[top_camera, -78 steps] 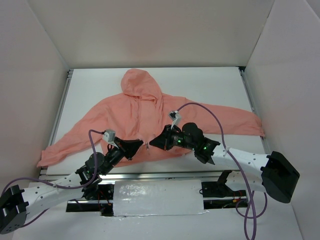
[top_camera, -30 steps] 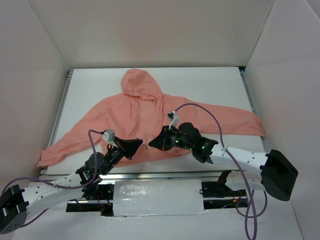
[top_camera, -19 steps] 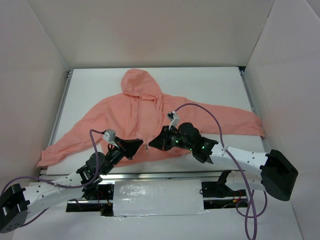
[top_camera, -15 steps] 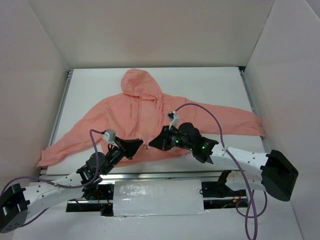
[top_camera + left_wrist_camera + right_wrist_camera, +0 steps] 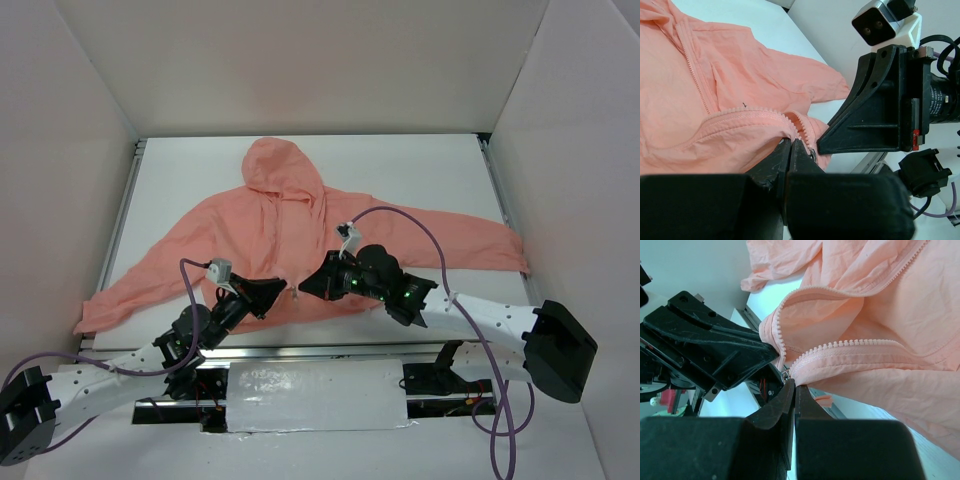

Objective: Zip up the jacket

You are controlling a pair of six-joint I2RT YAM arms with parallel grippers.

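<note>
Over the last second nothing visibly shifts. Both arms stay at the hem of the salmon-pink soft fabric hooded jacket point(image 5: 270, 225), which lies spread on the white table point(image 5: 420, 170), hood far. The zipper teeth point(image 5: 840, 346) gape apart, so zipping looks not yet begun. The left gripper point(image 5: 791, 146) is clamped on the hem beside the zipper base. The right gripper point(image 5: 792, 386) is clamped on the opposite zipper end. Both arms reach low, tips nearly meeting.
</note>
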